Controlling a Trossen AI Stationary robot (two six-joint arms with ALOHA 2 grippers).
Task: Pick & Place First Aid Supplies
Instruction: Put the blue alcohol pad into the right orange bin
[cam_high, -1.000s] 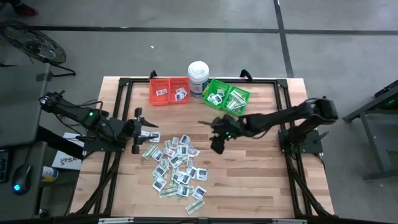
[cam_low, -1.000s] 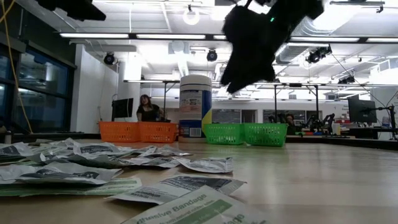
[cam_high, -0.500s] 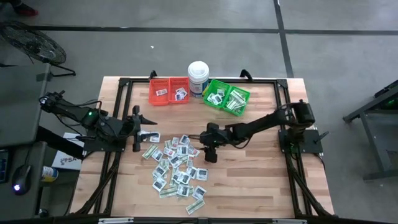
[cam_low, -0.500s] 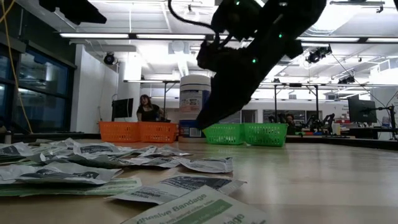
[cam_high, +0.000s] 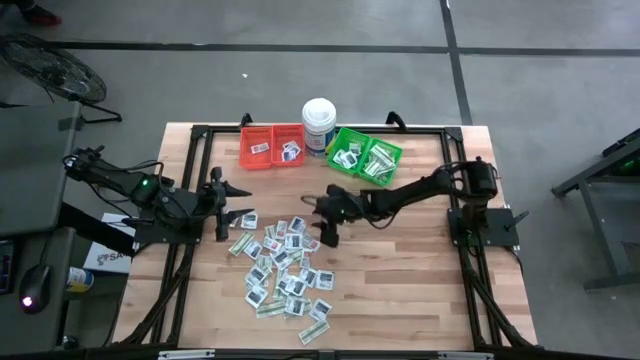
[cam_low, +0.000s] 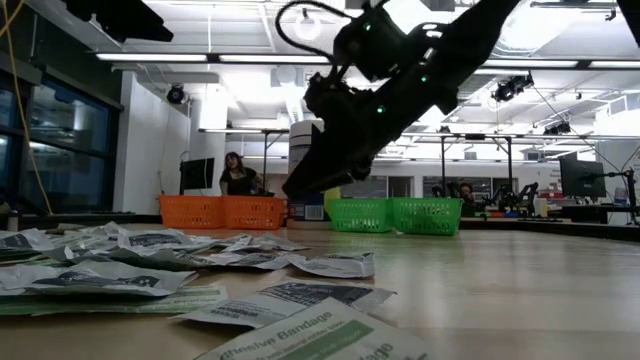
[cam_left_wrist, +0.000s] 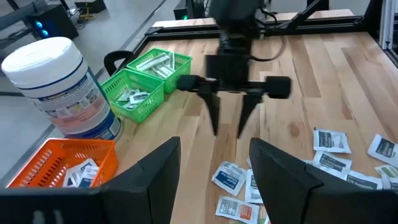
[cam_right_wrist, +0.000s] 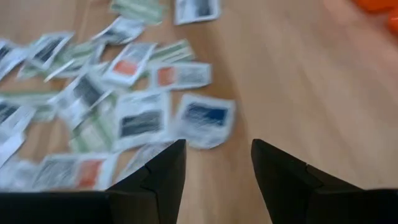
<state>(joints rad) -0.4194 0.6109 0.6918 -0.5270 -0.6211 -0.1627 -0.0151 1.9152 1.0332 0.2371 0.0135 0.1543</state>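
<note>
The first aid packets (cam_high: 285, 265), white squares and pale green strips, lie flat in a loose pile mid-table and show in the low view (cam_low: 150, 262) too. My right gripper (cam_high: 323, 232) hovers open over the pile's far right edge, fingers pointing down at the packets (cam_right_wrist: 202, 118). It also shows in the left wrist view (cam_left_wrist: 229, 127) and the low view (cam_low: 305, 185), clear of the table. My left gripper (cam_high: 237, 203) waits open at the pile's left, holding nothing (cam_left_wrist: 214, 165).
At the far edge stand a red bin (cam_high: 272, 146) and a green bin (cam_high: 365, 155), both holding some packets, with a tall white tub (cam_high: 318, 124) between them. Bare wood lies to the right of the pile. A person stands in the room beyond (cam_low: 238, 175).
My right gripper has swung from near the green bin toward the table's left and come down over the pile's far right edge, staying open. The packets have not moved.
</note>
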